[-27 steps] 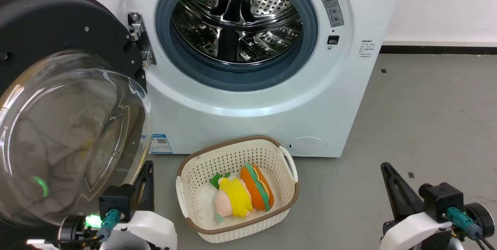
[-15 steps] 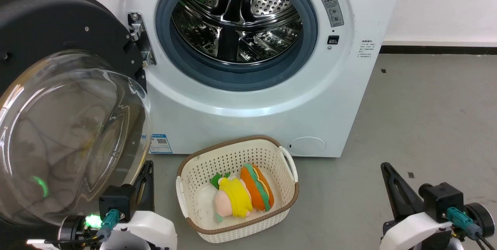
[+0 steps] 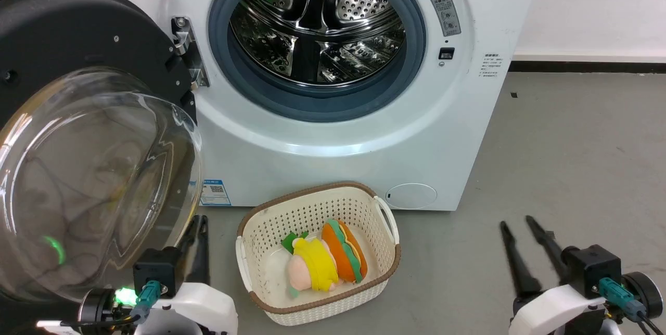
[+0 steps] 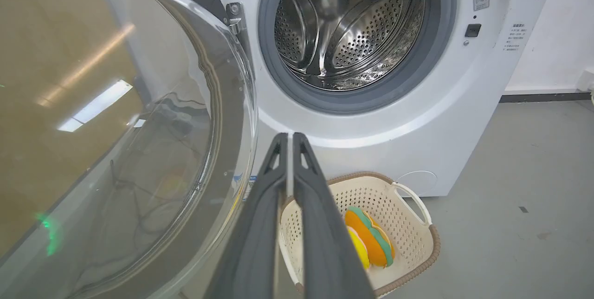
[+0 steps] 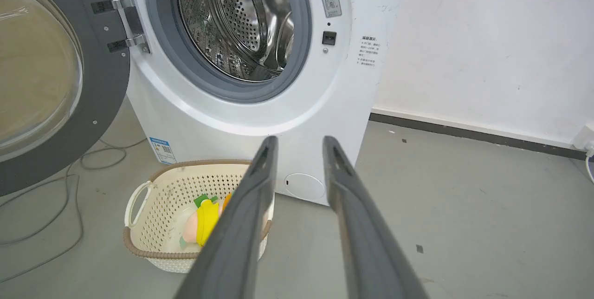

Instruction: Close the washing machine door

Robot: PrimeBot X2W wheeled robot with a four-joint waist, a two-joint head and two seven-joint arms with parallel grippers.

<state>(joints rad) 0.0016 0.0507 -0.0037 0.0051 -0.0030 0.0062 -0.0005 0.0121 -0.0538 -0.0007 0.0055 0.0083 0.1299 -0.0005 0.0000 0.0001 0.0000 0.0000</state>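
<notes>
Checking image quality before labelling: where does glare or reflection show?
Head view: green spot and wavy reflections on the washing machine door glass. Left wrist view: ceiling-light glare streaks across that glass. Right wrist view: highlights in the drum.

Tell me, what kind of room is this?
Probably a laundry corner: a big white washing machine stands against a plain wall, its door swung open, with a basket of soft toys on the bare grey floor.
</notes>
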